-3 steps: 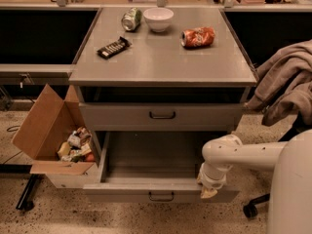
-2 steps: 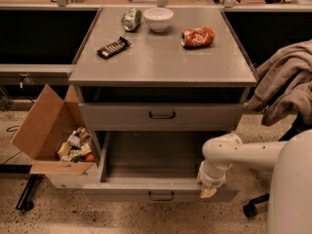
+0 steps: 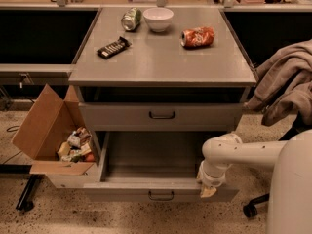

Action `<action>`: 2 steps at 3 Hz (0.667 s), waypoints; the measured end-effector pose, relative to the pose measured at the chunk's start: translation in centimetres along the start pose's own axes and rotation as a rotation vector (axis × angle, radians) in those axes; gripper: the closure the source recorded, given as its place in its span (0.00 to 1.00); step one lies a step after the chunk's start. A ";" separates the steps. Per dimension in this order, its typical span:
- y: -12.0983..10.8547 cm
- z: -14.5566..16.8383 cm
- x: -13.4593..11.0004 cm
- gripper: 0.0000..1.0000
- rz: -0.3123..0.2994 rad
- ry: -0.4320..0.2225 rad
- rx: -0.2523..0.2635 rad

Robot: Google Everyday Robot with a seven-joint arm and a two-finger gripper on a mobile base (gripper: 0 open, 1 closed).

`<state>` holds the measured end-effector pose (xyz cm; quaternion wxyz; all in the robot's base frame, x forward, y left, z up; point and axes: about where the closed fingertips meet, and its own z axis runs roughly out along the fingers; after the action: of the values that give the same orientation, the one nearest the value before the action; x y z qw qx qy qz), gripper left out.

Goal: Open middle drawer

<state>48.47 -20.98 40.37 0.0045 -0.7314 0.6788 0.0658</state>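
**Middle drawer point(image 3: 156, 168) stands pulled out, gripper at its right front corner**

The middle drawer is drawn well forward from the grey cabinet point(image 3: 161, 65), low in the view, and we look straight down into its bare interior. Its flat front faces us at the bottom, with the small dark loop handle point(image 3: 161, 195) at centre. Above it we see the upper drawer point(image 3: 161, 116), its front back near the cabinet face and a dark gap between it and the top.

The gripper point(image 3: 208, 190) hangs at the end of the white arm point(image 3: 243, 153), which reaches in from the right. It sits at the drawer's right front corner, just at the top edge of the front and well to the right of the handle. It is partly open; we cannot tell from here whether it touches the drawer.

On the cabinet top we find a green can point(image 3: 131, 19) on its side, touching or just beside a white bowl point(image 3: 158, 18), an orange can point(image 3: 197, 36) lying further right, and a dark snack bar point(image 3: 113, 47) towards the left.

To the left of the drawer stands an open cardboard box point(image 3: 41, 126) with snack packets point(image 3: 75, 146) inside. On the right a grey garment point(image 3: 287, 82) is draped over a chair.
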 end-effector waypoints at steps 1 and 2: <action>0.0 0.0 0.0 0.58 0.000 0.000 0.000; 0.0 0.0 0.0 0.27 0.000 0.000 0.000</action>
<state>48.47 -20.98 40.37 0.0045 -0.7314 0.6788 0.0659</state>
